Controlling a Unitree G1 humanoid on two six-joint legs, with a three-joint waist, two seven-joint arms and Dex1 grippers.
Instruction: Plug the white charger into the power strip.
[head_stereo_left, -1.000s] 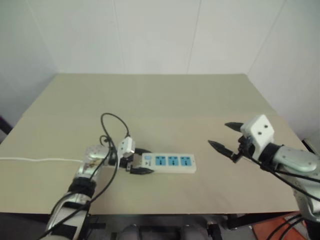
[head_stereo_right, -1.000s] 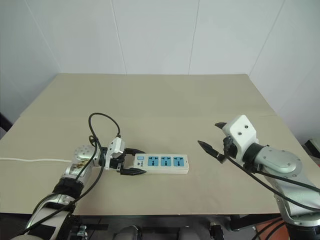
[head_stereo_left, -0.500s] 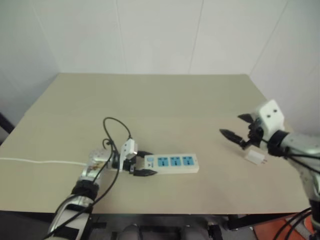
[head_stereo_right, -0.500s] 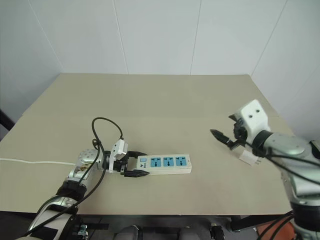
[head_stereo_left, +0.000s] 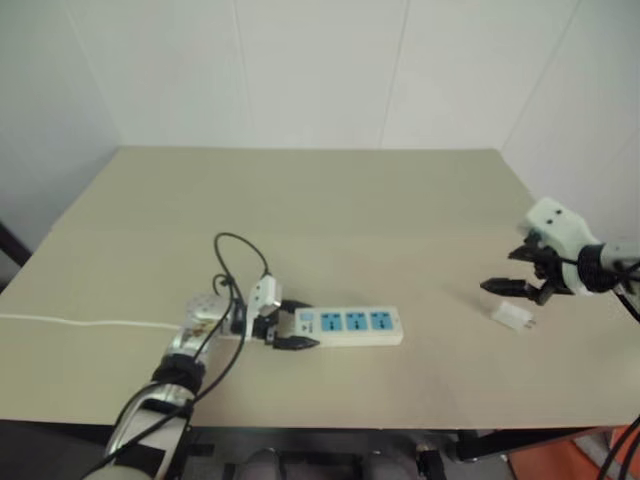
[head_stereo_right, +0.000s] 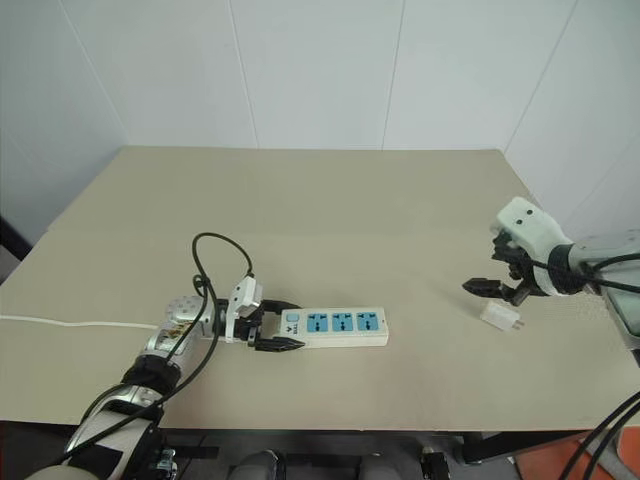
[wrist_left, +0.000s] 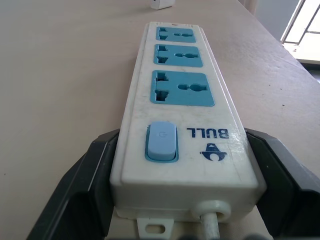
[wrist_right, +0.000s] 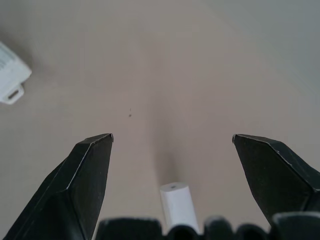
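From the head views, the left arm lies low across the worktop (head_stereo_right: 330, 215), forearm reaching in from the near left, and the left gripper (head_stereo_right: 277, 326) points right, clamped on the switch end of the power strip (head_stereo_right: 335, 326). The right arm reaches in from the right edge, wrist bent down, with the right gripper (head_stereo_right: 490, 278) spread wide and empty above the worktop. The charger (head_stereo_right: 499, 319) lies just beside it, well apart from the strip.

In the left wrist view, black fingers (wrist_left: 82, 187) press both sides of the strip, by its blue switch.

In the right wrist view, the fingers (wrist_right: 82, 180) stand wide apart over bare worktop, the charger (wrist_right: 11, 75) low in the middle between them
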